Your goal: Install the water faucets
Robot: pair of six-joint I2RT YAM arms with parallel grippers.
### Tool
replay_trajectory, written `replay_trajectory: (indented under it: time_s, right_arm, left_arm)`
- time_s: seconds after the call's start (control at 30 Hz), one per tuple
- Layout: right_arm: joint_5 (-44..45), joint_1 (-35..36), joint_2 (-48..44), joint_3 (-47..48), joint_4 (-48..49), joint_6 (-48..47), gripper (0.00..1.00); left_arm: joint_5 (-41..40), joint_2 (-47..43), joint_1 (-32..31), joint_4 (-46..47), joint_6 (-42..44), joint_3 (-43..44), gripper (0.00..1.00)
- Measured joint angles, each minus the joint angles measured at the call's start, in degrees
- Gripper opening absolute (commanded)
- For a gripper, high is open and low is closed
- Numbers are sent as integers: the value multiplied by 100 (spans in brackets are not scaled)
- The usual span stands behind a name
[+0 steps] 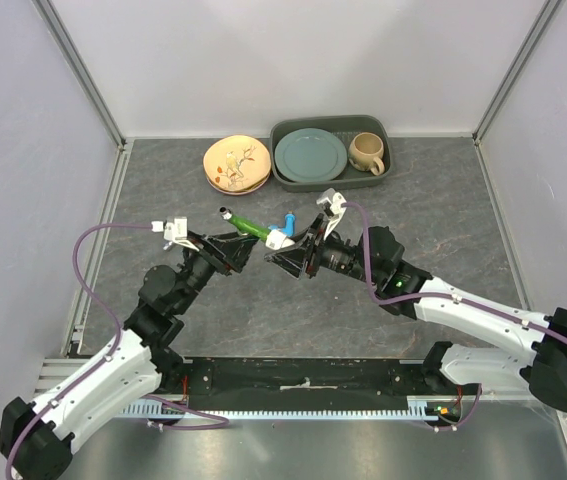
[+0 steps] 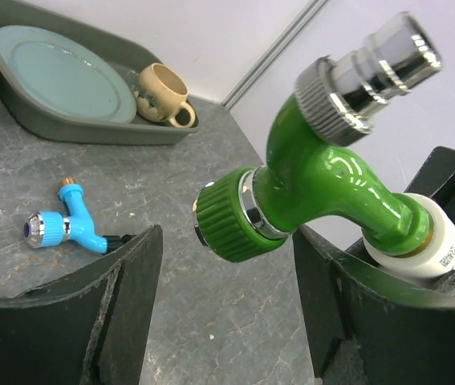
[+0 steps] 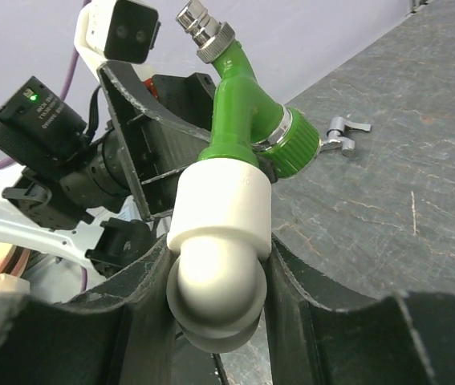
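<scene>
The green faucet [image 1: 247, 225] is seated in a white elbow fitting [image 1: 279, 238] and is held above the table. My right gripper [image 3: 219, 269] is shut on the elbow fitting [image 3: 215, 233], and the green faucet [image 3: 243, 120] points up and away from it. My left gripper [image 2: 227, 305] is open, and its fingers [image 2: 123, 305] stand on either side of the green faucet [image 2: 315, 184] near its ribbed knob. The blue faucet [image 2: 71, 224] lies on the table, also visible in the top view [image 1: 290, 220], just behind both grippers.
A grey bin [image 1: 330, 182] at the back holds a teal plate [image 1: 310, 154] and a beige mug [image 1: 366, 152]. Stacked orange plates [image 1: 236, 164] sit to its left. A small grey metal piece [image 3: 346, 131] lies on the table beyond the green faucet.
</scene>
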Motion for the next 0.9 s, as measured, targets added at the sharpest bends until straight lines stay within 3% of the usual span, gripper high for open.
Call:
replay_trajectory:
  time_s: [0.13,0.3,0.47,0.9]
  right_arm:
    - [162,0,-46,0,-190,-114,0]
    - [317,-2,-138,0,-376,-240,0]
    - [345,0,-155,0,-459,-280,0]
    - [-116,-2,-155,0,-389,-291,0]
  left_arm:
    - [22,-151,0,-597,42,140,64]
    - [129,-304,0,-1054,42,168,40]
    - [291,-116,0,-1156,39,177,23]
    - [225,544,35,-492,-83,221,6]
